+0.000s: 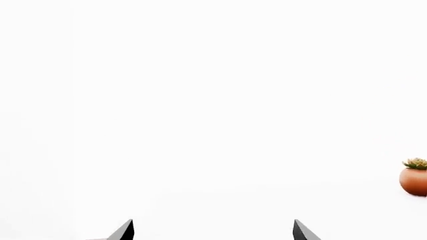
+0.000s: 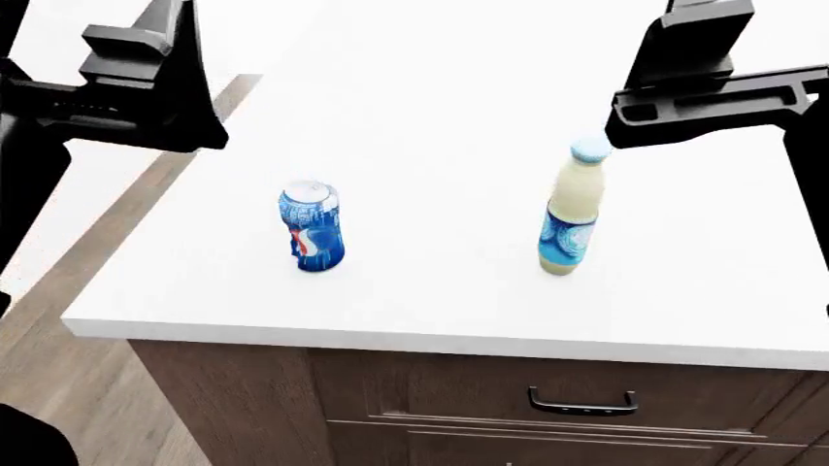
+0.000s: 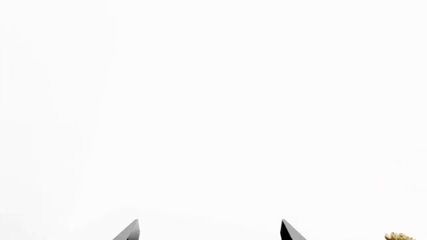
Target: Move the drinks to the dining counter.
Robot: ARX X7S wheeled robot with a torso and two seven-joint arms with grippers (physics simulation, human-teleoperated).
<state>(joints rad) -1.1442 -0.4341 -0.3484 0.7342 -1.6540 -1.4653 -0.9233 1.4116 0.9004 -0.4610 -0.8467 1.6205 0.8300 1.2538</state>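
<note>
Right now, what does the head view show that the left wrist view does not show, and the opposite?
Only the head view shows the soda can and the bottle, both upright and apart on the counter, plus the wood drawers below. Only the left wrist view shows a small potted succulent and the open left gripper fingertips, holding nothing. Both show the bare white counter surface.
</note>
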